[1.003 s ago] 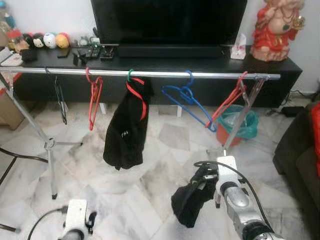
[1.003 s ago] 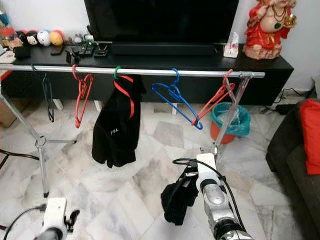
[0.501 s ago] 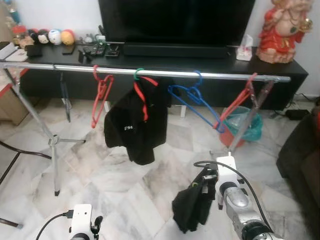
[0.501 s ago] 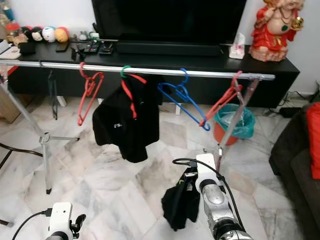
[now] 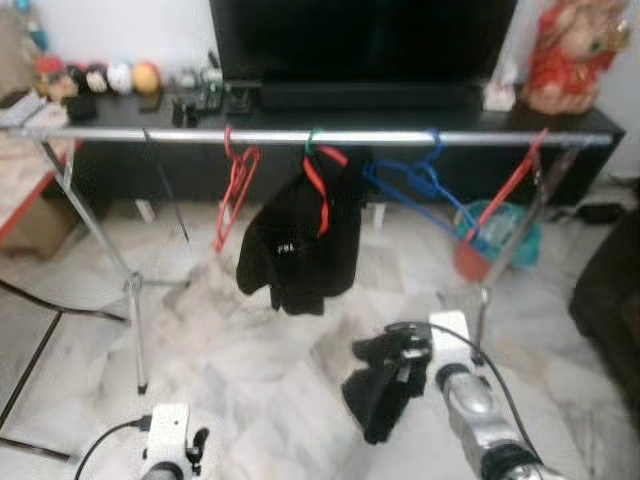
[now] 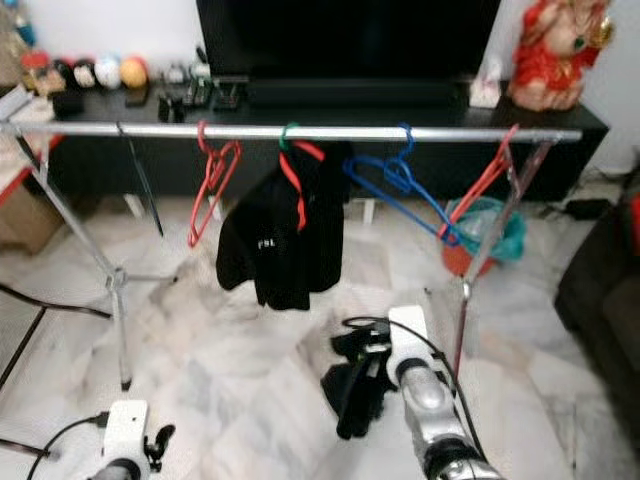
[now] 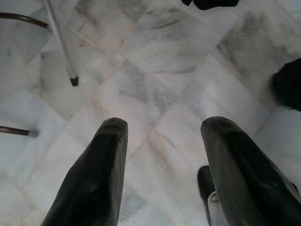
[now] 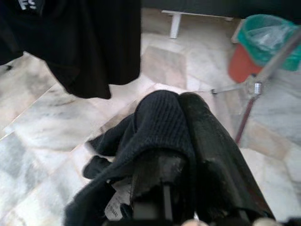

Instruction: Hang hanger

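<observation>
Your two head views are soft with motion blur: the clothes rail (image 5: 330,137) smears into a pale streak, and the shelf items behind it are blobs. Light is even and diffuse, bright on the marble floor (image 5: 250,360) below the rail, with only faint shadows; its source is hard to tell, perhaps overhead. The television (image 6: 345,45) behind the rail is a flat black mass. The wrist views are sharper, though the near fingers (image 7: 99,174) are out of focus.
</observation>
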